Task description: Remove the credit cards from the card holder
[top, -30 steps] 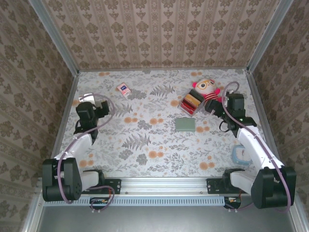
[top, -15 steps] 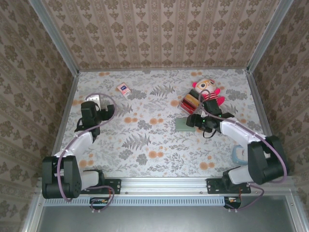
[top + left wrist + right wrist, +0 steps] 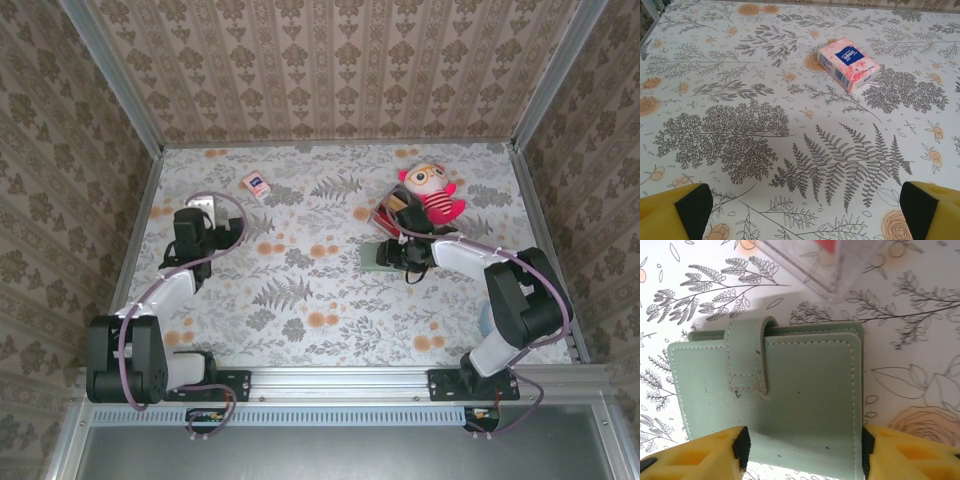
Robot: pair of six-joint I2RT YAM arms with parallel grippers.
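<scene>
From the top external camera, the card holder [image 3: 377, 259] lies flat on the flower-printed surface [image 3: 300, 300], right of centre. Just behind it stands a clear case of red, tan and black blocks [image 3: 392, 212], and behind that lies a plush doll [image 3: 432, 190] in red. The right arm reaches in from the right side, bent low, and the right gripper [image 3: 392, 252] sits down at the holder's right half. The left gripper [image 3: 203, 206] is well apart from all this, above the left side of the surface. A small pink-and-white packet [image 3: 257, 184] lies farther back, toward the rear wall.

In the left wrist view, the left gripper [image 3: 805, 212] has its jaws wide apart, with one yellow, black-padded finger in each lower corner and bare surface between them. The packet [image 3: 849, 64] lies ahead, turned at an angle, its blue mark facing up.

In the right wrist view, the card holder [image 3: 805, 385] is grey-green and folded shut, and a stitched strap [image 3: 747, 355] laps over its front panel. The right gripper [image 3: 802, 452] has its jaws apart. One black pad stands over the panel's face at the picture's left, and the other is right at the holder's edge on the picture's right. I cannot tell whether either pad presses on it. A corner of the clear case [image 3: 825, 265] lies just beyond the holder.
</scene>
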